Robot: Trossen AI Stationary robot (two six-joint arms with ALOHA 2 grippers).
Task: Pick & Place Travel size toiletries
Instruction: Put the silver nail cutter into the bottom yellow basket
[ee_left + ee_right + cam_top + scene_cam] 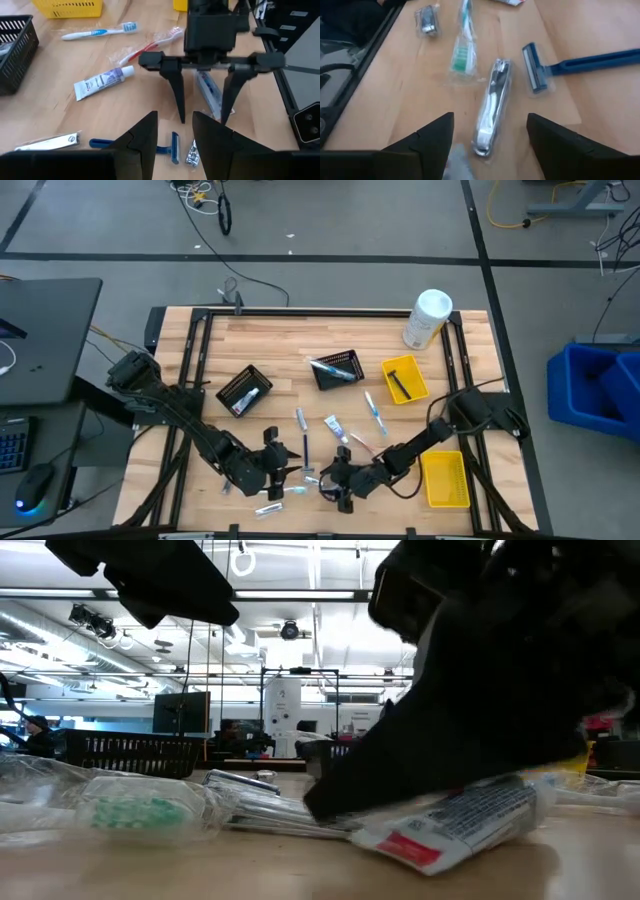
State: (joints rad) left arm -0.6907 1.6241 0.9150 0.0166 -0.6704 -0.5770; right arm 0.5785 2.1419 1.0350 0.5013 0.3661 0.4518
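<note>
Nail clipper: silvery, in a clear wrapper, lying flat on the wooden table near its front edge, directly between the right gripper's spread fingers. In the right wrist view its long axis runs along the gripper's line of sight, slightly slanted, one end close to the fingers.

Blue razor: just beside the clipper, head toward it, handle pointing away to the side. In the left wrist view the razor lies crosswise just ahead of the left fingers.

Green-bristled toothbrush: wrapped, beyond the clipper, roughly parallel to it. A second small silvery packet lies farther off.

Toothpaste tube: white-blue, lying at a slant, cap toward a red toothbrush; a blue-white toothbrush lies beyond it.

Right gripper: low over the clipper, fingers apart, holding nothing.

Left gripper: facing the right one at close range, fingers apart, empty.

Surroundings: two black mesh baskets, two yellow trays and a white canister, all well apart from the grippers. The low view is largely blocked by a dark arm.
</note>
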